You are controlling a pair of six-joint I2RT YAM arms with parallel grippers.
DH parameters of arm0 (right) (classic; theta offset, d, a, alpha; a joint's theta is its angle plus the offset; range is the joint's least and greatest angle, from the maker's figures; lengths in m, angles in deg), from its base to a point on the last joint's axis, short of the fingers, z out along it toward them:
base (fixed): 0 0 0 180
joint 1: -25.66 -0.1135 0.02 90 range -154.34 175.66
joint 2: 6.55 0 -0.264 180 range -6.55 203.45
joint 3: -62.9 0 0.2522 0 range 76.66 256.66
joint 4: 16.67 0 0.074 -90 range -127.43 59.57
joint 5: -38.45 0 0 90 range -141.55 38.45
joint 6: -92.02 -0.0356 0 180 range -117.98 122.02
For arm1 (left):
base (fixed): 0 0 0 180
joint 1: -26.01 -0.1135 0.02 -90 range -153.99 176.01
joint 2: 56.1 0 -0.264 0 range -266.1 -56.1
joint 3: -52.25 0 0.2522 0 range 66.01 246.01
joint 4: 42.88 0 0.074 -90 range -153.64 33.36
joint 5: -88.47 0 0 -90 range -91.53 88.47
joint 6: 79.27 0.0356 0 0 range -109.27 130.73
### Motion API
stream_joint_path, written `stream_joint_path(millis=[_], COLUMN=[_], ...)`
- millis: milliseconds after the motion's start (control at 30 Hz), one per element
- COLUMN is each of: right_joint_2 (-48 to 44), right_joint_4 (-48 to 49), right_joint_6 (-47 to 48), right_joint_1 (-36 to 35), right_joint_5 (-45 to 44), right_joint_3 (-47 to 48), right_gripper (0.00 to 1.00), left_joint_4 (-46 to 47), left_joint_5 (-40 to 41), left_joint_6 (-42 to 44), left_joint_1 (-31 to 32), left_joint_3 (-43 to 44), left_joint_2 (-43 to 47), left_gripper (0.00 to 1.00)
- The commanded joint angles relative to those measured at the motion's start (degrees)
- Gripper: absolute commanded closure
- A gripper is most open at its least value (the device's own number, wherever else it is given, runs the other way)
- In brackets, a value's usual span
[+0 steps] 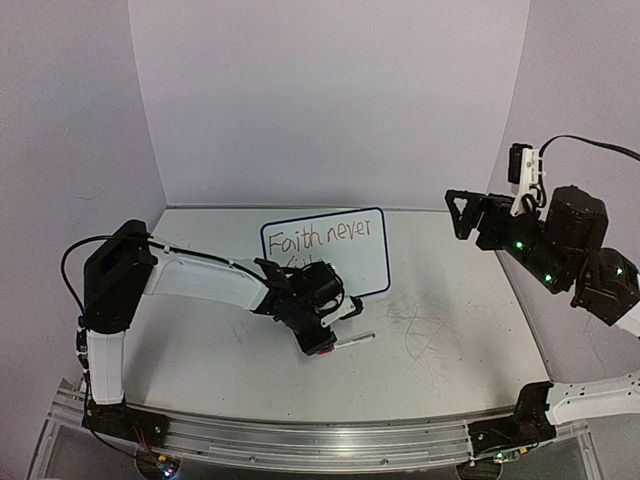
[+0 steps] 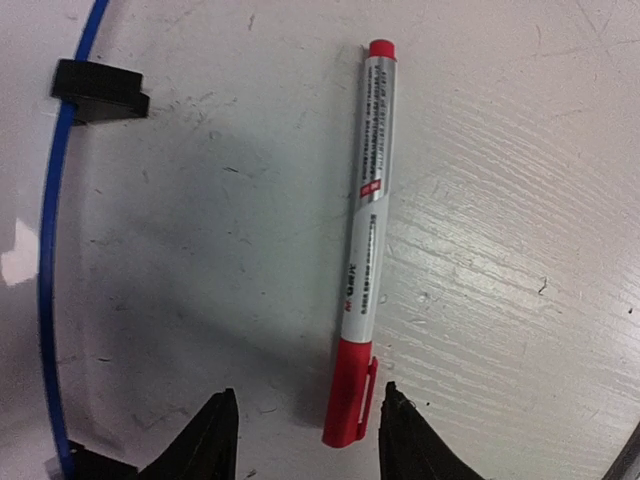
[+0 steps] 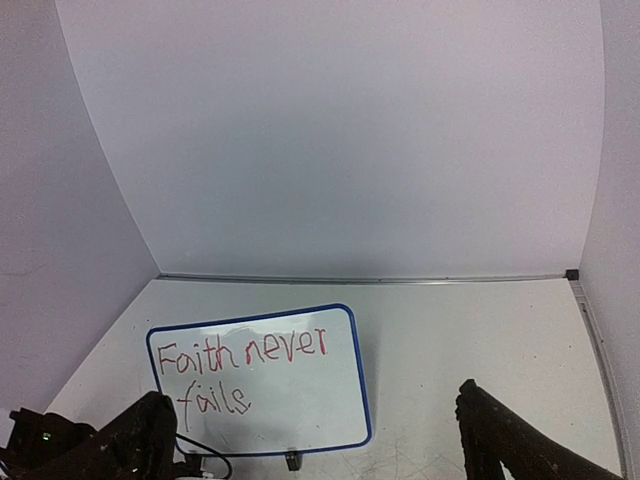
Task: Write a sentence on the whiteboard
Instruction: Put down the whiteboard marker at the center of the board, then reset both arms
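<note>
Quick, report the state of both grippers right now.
Left gripper: open, with the pen lying loose between its fingers, not gripped.
Right gripper: open, holding nothing.

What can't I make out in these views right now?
- Top view: the left arm covers most of the lower line of the sentence on the whiteboard.
- Left wrist view: the print on the pen is too small to read, and the left edge cuts off most of the whiteboard.
- Right wrist view: the pen is not in frame.
</note>
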Motion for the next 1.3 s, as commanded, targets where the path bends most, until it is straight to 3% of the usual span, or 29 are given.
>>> stream_joint_path(millis=[0, 167, 300, 500, 600, 933, 1267], right_joint_2=[0.3, 0.9, 0.8, -0.5, -1.1, -0.8, -1.7], right_joint_4=[1.0, 1.0, 1.7, 4.9, 5.6, 5.9, 10.0], right_joint_6=[2.9, 6.8, 9.2, 12.3, 12.2, 11.7, 10.9], right_joint_1=[-0.1, -0.1, -0.1, -0.1, -0.1, -0.1, -0.1], right_joint_5=[-3.5, -4.3, -5.4, -3.6, -3.5, -4.0, -7.8], right_joint_3=[2.7, 7.2, 10.9, 13.2, 13.6, 13.6, 10.2], right_gripper=[0.02, 0.02, 0.02, 0.02, 0.02, 0.02, 0.02], left_joint_4=[0.0, 3.8, 14.7, 30.9, 33.8, 33.8, 33.8], left_joint_5=[6.0, 14.7, 23.8, 24.7, 24.2, 26.0, 25.4], left_joint_6=[-1.2, -2.7, -2.0, -0.2, 0.5, 1.1, 1.9], left_joint_1=[0.2, -0.3, -0.3, -0.3, -0.2, -0.2, -0.2], left_joint_3=[4.1, 6.0, 1.6, -8.2, -10.8, -14.9, -14.6], left_joint_2=[10.2, 22.2, 35.3, 56.4, 62.9, 70.5, 68.9], left_gripper=[0.46, 0.37, 0.23, 0.05, 0.01, 0.01, 0.01])
